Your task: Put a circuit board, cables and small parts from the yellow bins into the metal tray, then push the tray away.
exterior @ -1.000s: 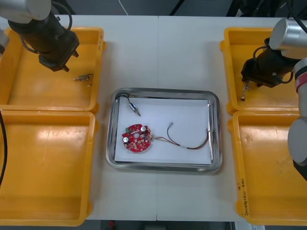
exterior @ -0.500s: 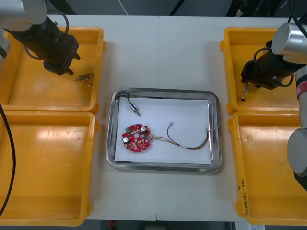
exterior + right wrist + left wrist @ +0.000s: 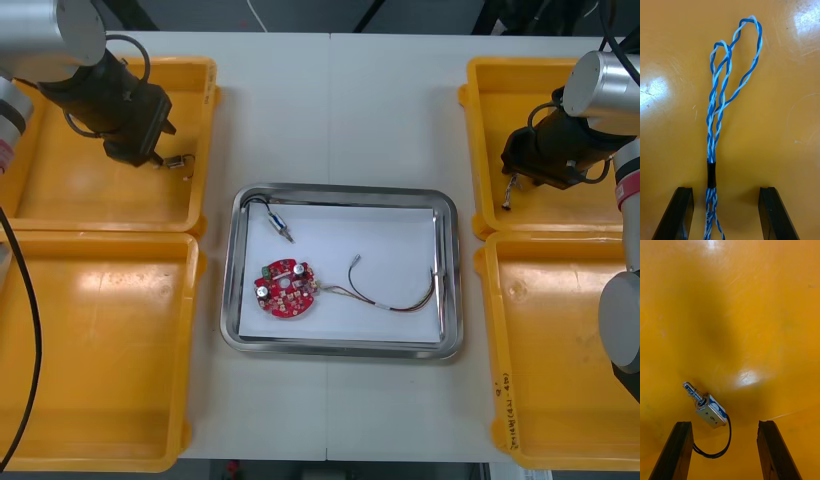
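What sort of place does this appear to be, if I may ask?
Probably an electronics kitting bench: yellow bins flank a metal tray holding a red circuit board; the left pincer is over a small metal part, the right pincer straddles a blue and white cable.

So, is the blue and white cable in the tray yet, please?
Out: the cable is in a yellow bin, between the right gripper's open fingers.

Metal tray (image 3: pixel 340 190): round red circuit board (image 3: pixel 286 290), red and yellow cable (image 3: pixel 395 303) and small metal part (image 3: pixel 283 228) laid inside. Twisted blue and white cable (image 3: pixel 711 173): right of tray.
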### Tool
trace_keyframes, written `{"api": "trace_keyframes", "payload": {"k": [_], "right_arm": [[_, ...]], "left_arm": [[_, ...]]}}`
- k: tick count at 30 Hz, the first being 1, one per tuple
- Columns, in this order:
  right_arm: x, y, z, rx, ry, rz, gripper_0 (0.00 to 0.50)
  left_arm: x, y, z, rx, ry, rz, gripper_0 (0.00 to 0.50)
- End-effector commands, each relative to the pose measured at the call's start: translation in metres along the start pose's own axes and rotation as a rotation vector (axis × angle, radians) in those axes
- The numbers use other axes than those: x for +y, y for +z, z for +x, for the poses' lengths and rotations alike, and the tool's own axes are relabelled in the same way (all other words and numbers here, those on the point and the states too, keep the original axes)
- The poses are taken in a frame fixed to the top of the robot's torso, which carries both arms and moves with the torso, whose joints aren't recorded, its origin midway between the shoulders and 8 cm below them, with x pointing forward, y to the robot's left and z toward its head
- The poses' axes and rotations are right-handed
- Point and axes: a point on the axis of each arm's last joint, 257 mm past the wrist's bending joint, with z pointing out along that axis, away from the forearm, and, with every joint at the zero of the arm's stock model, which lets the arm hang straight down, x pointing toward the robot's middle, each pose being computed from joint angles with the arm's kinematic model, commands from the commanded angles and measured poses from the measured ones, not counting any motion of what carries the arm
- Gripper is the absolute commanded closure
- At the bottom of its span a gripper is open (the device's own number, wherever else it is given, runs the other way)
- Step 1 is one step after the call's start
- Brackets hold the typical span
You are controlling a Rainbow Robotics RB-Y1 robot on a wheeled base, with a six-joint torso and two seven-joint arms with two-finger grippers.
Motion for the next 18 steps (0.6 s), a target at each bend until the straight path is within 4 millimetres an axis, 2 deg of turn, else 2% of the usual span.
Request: {"api": "trace_keyframes", "payload": {"k": [1,18], "right_arm": [[0.008,0.015,0.022,0.030,0.015,-0.006,0.000],[0.010,0.012,0.004,-0.031,0.005,-0.001,0.000]], "left_arm": [[-0.030,-0.012,0.020,0.019,0.011,0.048,0.000],[-0.028,0.007,0.018,0.012,-0.002,0.059,0.000]]}}
